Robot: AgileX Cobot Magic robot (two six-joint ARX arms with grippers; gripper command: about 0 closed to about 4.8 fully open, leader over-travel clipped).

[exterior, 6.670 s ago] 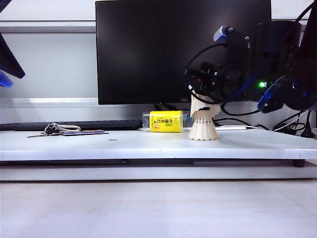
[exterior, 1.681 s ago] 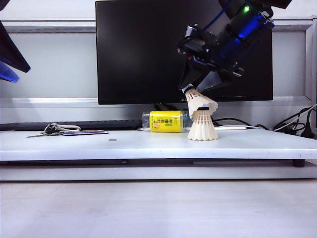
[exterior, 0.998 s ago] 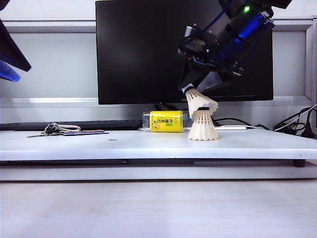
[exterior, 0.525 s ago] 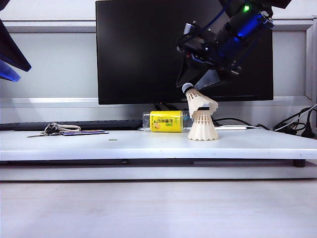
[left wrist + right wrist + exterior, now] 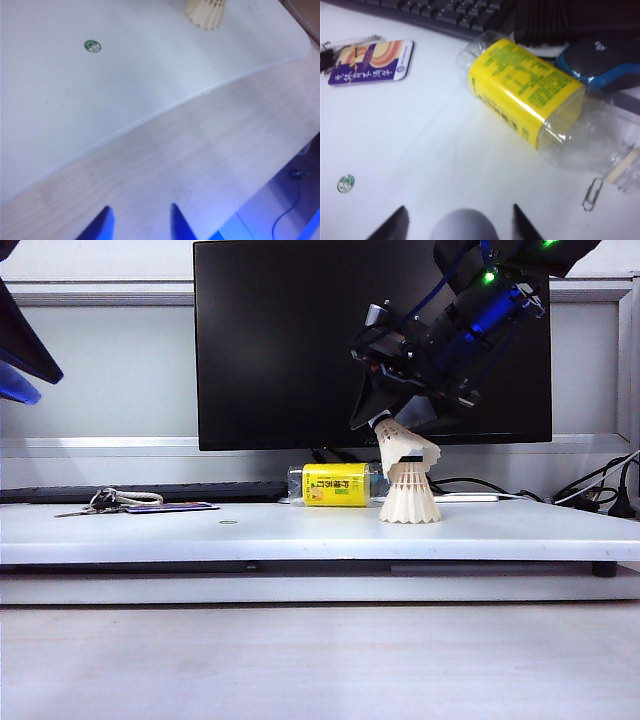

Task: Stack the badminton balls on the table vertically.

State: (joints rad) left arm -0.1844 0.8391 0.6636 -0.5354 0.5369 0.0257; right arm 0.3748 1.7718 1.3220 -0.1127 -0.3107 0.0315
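Note:
Two badminton balls stand stacked on the white table (image 5: 200, 530). The lower badminton ball (image 5: 410, 503) is upright; the upper badminton ball (image 5: 407, 447) sits on it, tilted, with its cork tip up and to the left. My right gripper (image 5: 388, 418) hangs over that tip, open. In the right wrist view the round cork tip (image 5: 465, 226) lies between the fingers of my right gripper (image 5: 459, 207) with a gap on each side. My left gripper (image 5: 140, 206) is open and empty over the wood-grain surface, far from the lower ball's skirt (image 5: 206, 12).
A yellow-labelled bottle (image 5: 335, 485) lies just left of the stack, in front of the black monitor (image 5: 300, 340). Keys and a card (image 5: 130, 504) lie at the table's left. A keyboard (image 5: 450, 15), blue mouse (image 5: 600, 60), paperclip (image 5: 591, 194) and green dot (image 5: 345, 183) are also on the table.
My right gripper has sunk slightly around the upper ball's cork tip. The stack has stayed in place with the upper ball tilted. The left arm has not moved.

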